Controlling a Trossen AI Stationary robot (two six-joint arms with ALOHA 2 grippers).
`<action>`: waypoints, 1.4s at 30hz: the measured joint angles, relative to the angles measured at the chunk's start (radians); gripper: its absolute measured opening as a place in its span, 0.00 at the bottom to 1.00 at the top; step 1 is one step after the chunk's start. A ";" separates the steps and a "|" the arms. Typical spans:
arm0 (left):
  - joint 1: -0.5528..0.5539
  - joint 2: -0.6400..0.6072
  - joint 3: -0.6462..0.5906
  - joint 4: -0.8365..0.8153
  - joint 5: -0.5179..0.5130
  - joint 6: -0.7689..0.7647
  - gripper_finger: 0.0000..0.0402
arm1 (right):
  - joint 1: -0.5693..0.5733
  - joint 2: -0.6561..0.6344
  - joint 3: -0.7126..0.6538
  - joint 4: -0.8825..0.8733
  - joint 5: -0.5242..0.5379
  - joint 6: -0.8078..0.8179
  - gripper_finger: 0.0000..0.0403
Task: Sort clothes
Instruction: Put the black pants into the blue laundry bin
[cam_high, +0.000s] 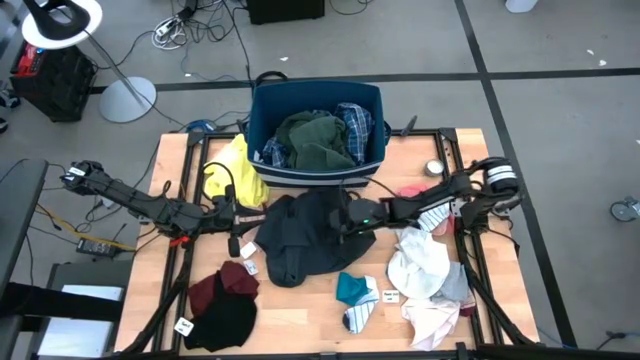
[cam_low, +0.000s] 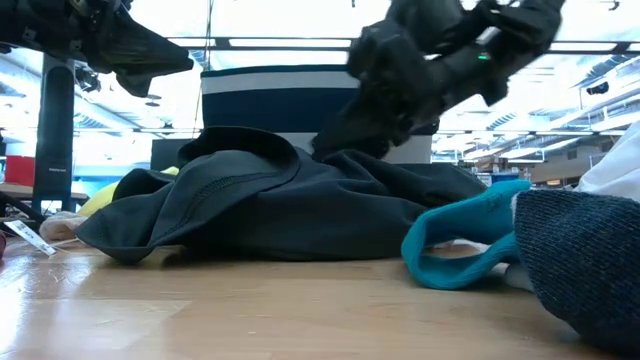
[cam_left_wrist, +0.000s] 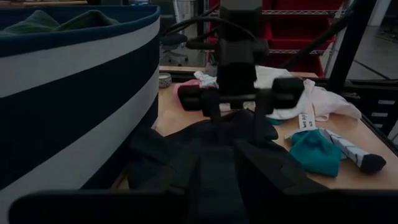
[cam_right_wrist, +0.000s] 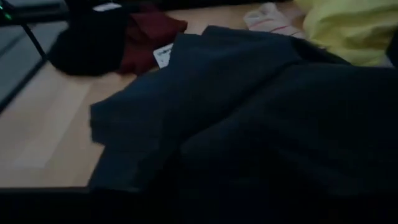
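From above I see a wooden table (cam_high: 300, 310) with a navy blue bin (cam_high: 316, 135) with white stripes at its far edge. Inside the bin lie a dark green garment (cam_high: 318, 140) and a blue plaid garment (cam_high: 355, 122).

In the middle of the table, just in front of the bin, a dark charcoal garment (cam_high: 300, 235) is spread in loose folds. Both arms reach in over it from opposite sides. The left gripper (cam_high: 243, 215) sits at the garment's left edge, beside a yellow garment (cam_high: 235, 178) bunched near the bin's left corner. The right gripper (cam_high: 350, 218) is down on the garment's right side — in the low view it presses into the raised fabric (cam_low: 300, 200) in front of the bin. The left pincer is partly open and not pinching cloth; I cannot tell whether the right one is spread or pinching cloth, as its dark fingers merge with the dark fabric in every view.

Toward the near left corner lie a maroon garment (cam_high: 220, 285) and a black garment (cam_high: 222, 320), touching. Near the front centre are a teal sock (cam_high: 353, 288) and a striped sock (cam_high: 358, 316), side by side. On the right — under and beyond the right arm — white (cam_high: 420, 262), grey (cam_high: 456, 285) and pale pink (cam_high: 432, 322) garments are heaped together, with a darker pink piece (cam_high: 412, 190) near the bin's right corner.
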 joint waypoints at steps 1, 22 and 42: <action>0.000 0.000 0.000 -0.001 0.000 -0.003 0.25 | 0.000 0.022 0.030 -0.022 0.000 -0.013 0.58; 0.000 0.000 0.000 -0.015 0.001 -0.058 0.25 | -0.002 0.257 0.373 -0.324 0.079 -0.180 0.07; 0.000 0.000 0.000 -0.012 0.003 -0.026 0.25 | 0.035 -0.283 0.388 -0.594 0.295 -0.173 0.04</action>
